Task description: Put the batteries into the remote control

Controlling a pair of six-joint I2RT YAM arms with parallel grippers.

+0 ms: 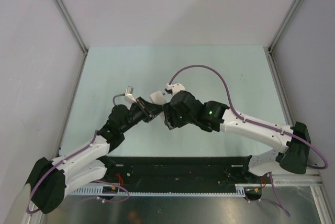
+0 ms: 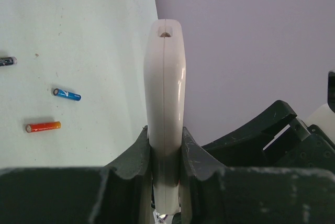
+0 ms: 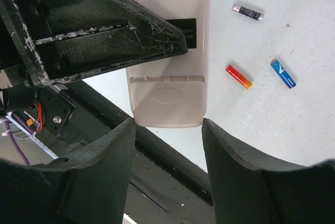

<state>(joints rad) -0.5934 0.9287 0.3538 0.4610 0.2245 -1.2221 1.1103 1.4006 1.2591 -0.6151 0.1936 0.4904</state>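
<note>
The black left gripper (image 2: 165, 148) is clamping the flat white-backed plastic remote control (image 2: 165, 85) (seen edge-on). The right gripper (image 3: 168, 125) is straddling its cover end, gripping or not I cannot tell, while slim cylindrical batteries (image 3: 238, 76) are lying loose on the pale green table (image 3: 272, 119).

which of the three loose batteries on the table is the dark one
The black battery, lying alone near the top of the right wrist view. The orange-red battery and the blue battery are bright and lie close together below it.
</note>
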